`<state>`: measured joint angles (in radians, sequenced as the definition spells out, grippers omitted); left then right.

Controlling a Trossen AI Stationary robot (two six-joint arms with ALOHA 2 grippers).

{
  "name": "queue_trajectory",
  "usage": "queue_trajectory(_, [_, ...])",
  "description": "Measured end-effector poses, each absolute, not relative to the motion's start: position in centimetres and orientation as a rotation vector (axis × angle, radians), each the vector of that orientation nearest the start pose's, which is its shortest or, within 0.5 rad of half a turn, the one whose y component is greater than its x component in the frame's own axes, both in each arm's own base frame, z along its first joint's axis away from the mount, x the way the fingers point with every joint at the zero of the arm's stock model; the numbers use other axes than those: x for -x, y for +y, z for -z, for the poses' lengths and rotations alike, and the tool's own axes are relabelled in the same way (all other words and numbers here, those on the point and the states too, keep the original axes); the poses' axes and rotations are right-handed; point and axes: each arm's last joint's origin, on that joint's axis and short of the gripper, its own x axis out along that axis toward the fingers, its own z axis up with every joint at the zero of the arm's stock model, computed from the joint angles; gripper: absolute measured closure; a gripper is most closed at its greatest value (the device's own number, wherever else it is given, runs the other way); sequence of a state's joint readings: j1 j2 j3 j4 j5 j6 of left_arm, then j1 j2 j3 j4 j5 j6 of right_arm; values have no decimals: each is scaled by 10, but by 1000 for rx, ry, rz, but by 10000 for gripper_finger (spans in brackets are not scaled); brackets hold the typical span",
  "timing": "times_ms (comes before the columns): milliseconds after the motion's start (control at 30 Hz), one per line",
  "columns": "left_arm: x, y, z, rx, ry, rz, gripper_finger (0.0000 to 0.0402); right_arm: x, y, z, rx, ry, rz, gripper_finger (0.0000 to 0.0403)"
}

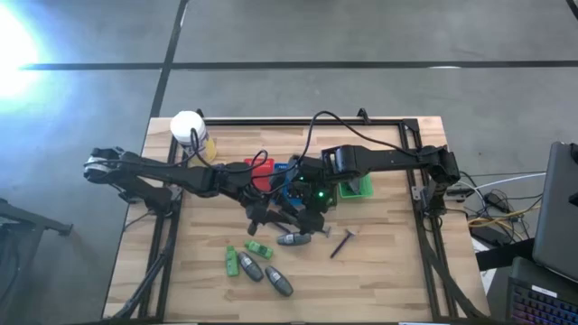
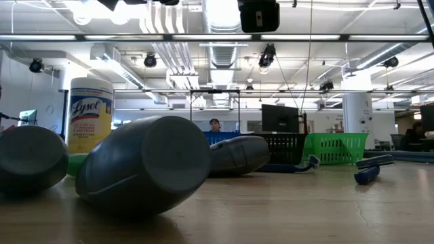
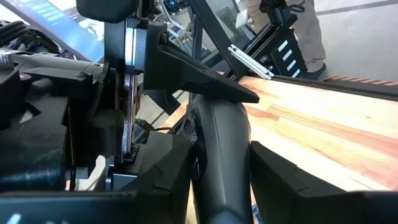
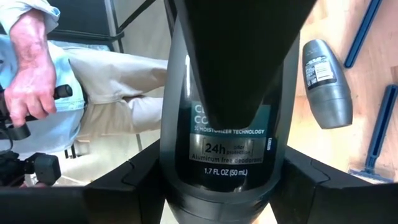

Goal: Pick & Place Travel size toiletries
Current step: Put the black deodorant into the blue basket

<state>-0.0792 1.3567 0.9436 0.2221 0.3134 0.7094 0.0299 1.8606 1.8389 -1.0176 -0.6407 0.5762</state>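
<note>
One of the travel size toiletries, a grey oval bottle (image 3: 221, 143) (image 4: 230, 143), hangs in the air over the table's middle between my two grippers. My left gripper (image 1: 266, 206) (image 3: 221, 186) comes from the table's left and my right gripper (image 1: 302, 206) (image 4: 227, 186) from the right; both are shut on this bottle. From above, the two grippers hide it. On the near part of the table lie two green bottles (image 1: 233, 262) (image 1: 260, 247), three grey bottles (image 1: 250, 267) (image 1: 282, 283) (image 1: 294, 239) and a dark razor (image 1: 343, 242). My left gripper pinches the grey bottle between its two fingers (image 3: 168, 180), on the end nearer its wrist (image 3: 217, 186). The fingers lie about level, along the bottle. The bottle is clear of the table. My right gripper pinches the bottle's label end (image 4: 227, 171) between its two fingers (image 4: 127, 183). It comes slanting down from the table's right side. A finger of the left gripper (image 4: 242, 56) covers the bottle's far half.
Red (image 1: 262, 171), blue (image 1: 284, 170) and green (image 1: 357, 188) baskets stand behind the grippers, and a yellow wipes jar (image 1: 191, 131) stands at the far left corner. A person's hand (image 4: 31, 62) shows beyond the table. Bare wood lies at the near right.
</note>
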Motion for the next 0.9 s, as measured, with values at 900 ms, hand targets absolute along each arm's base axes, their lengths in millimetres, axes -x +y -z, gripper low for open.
queue_trajectory(900, [-299,-27,-291,-723,240,286,316,-384,28,-335,-842,1182,-210,75])
